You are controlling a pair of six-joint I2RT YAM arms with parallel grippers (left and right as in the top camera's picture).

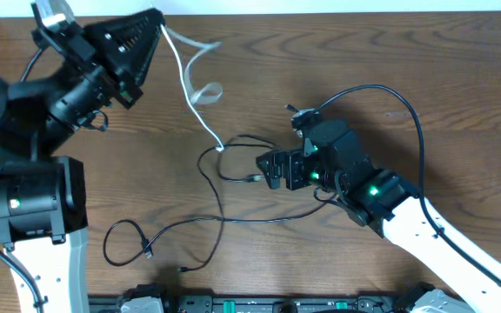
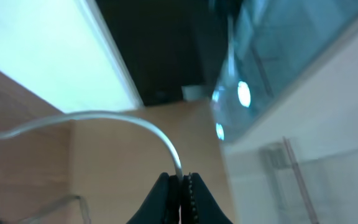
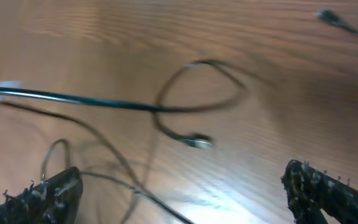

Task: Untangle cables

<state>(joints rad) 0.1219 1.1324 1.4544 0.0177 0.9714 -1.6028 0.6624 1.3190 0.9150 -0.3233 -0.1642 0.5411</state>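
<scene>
My left gripper [image 1: 162, 28] is raised at the back left and shut on the white cable [image 1: 187, 89] partway along. That cable hangs nearly straight down, its lower end above the black cables near the middle. In the left wrist view the white cable [image 2: 110, 116] arcs out of the closed left gripper [image 2: 181, 179]. A short black cable [image 1: 233, 159] loops at the centre, its plug [image 1: 252, 178] just left of my open right gripper [image 1: 264, 170]. A longer black cable [image 1: 190, 221] trails to the front left. The right gripper [image 3: 188, 193] stands wide above the black cable loop [image 3: 197, 102], holding nothing.
The thick black wire [image 1: 407, 104] fixed to the right arm arcs over the right side of the wooden table [image 1: 424, 52]. The left arm's base [image 1: 33, 209] stands at the front left. A dark rail [image 1: 259, 304] runs along the front edge.
</scene>
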